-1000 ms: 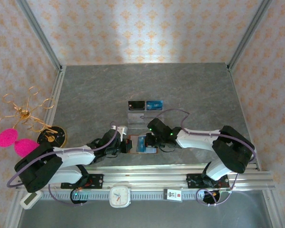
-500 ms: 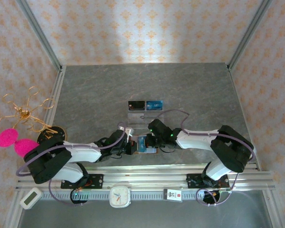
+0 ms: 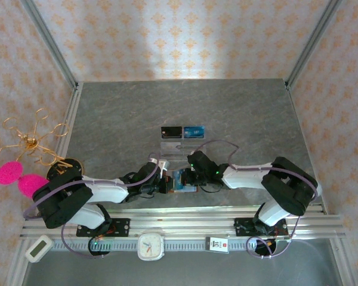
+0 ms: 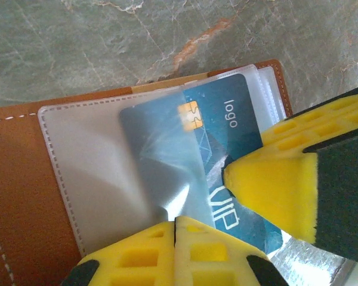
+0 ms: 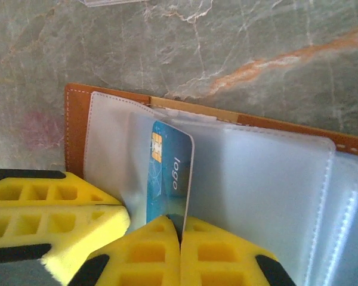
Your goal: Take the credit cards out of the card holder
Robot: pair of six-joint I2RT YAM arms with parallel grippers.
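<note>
Far left, outside the table's (image 3: 119, 113) rail: a gold wire ornament (image 3: 33, 140) and two pink pompoms (image 3: 9, 173).

My left claw (image 3: 165, 186) lies low at the left side of the wallet (image 4: 18, 179). Its pads are pressed together with no gap, tips at the edge of the clear sleeve (image 4: 89, 161). I cannot tell whether any plastic is caught between them.

The wallet lies open and flat on the grey marbled table, near the front edge, between my two claws. The credit card (image 4: 227, 119) has a blue face and a gold chip. It sits partly out of the sleeve, one half hazed by plastic, the other bare.

Behind the wallet and apart from it, a clear stand (image 3: 182, 146) holds a black card (image 3: 171, 131) and a blue card (image 3: 194, 130).

My right claw (image 3: 188, 177) is clamped on the credit card's bare edge.
</note>
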